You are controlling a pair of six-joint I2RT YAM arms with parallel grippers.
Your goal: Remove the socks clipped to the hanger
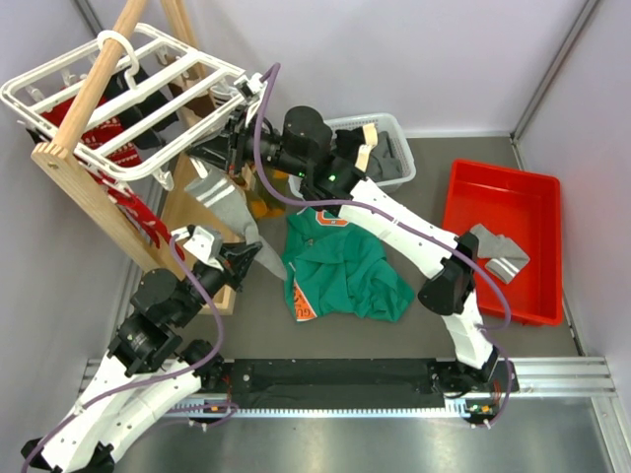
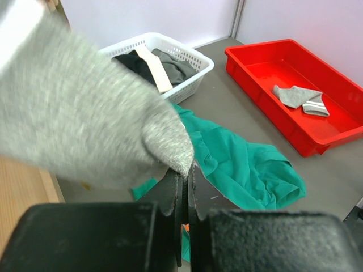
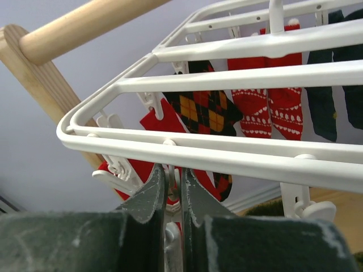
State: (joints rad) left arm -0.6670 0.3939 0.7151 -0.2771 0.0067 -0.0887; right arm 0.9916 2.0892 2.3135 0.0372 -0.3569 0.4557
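The white slatted hanger (image 1: 187, 133) hangs on the wooden rack at the far left. A grey sock (image 1: 229, 209) dangles from its near corner. My left gripper (image 1: 251, 258) is shut on the sock above its toe; in the left wrist view the sock (image 2: 74, 113) fills the upper left above the gripper (image 2: 186, 170). My right gripper (image 1: 240, 118) is up at the hanger's corner, shut on a white clip (image 3: 174, 190) just under the hanger's rail (image 3: 238, 161). Red patterned socks (image 3: 266, 107), an argyle sock (image 3: 204, 110) and a dark sock (image 3: 323, 107) hang clipped further in.
A green shirt (image 1: 345, 271) lies on the table's middle. A white basket (image 1: 389, 123) with garments stands behind it. A red tray (image 1: 463, 197) at the right holds one grey sock (image 1: 498, 251). The wooden rack (image 1: 89, 202) leans at the left.
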